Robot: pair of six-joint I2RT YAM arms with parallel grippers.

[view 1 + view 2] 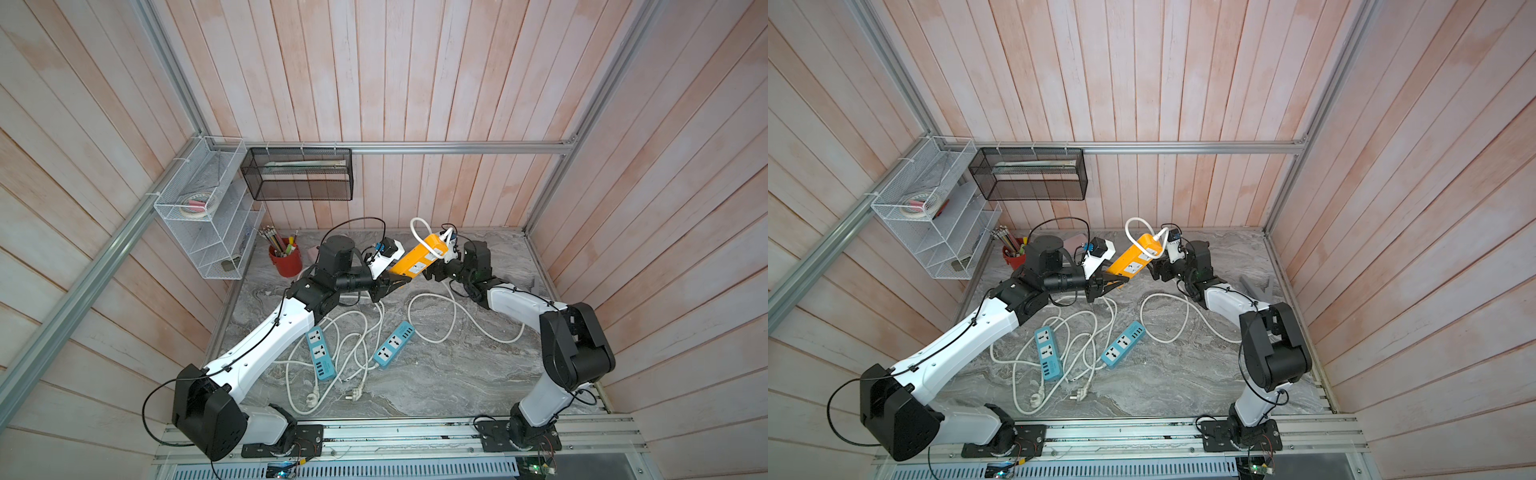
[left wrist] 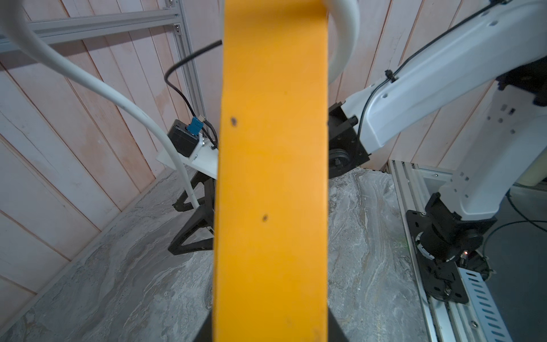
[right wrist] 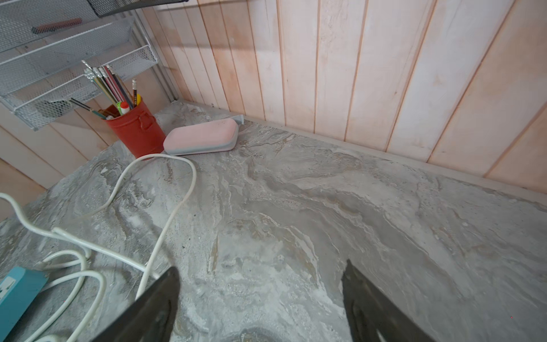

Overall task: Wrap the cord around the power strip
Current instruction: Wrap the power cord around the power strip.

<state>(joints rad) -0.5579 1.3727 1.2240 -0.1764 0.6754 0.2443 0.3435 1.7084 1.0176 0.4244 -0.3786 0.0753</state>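
Observation:
The orange power strip (image 1: 417, 255) (image 1: 1133, 259) hangs tilted above the back of the table. My left gripper (image 1: 395, 280) (image 1: 1111, 283) is shut on its lower end. In the left wrist view the strip (image 2: 272, 177) fills the middle, with the left gripper (image 2: 270, 331) closed on both of its sides. Its white cord (image 1: 412, 227) (image 2: 88, 80) loops over the strip's upper end and trails down onto the table. My right gripper (image 1: 431, 273) (image 1: 1154, 270) (image 3: 261, 266) sits just right of the strip, open and holding nothing.
Two blue power strips (image 1: 320, 353) (image 1: 394, 344) lie in tangled white cords at the table's middle. A red pencil cup (image 1: 286, 259) and a pink case (image 3: 201, 139) stand at the back left. A white wire rack (image 1: 208, 216) and a black mesh basket (image 1: 299, 174) hang on the walls.

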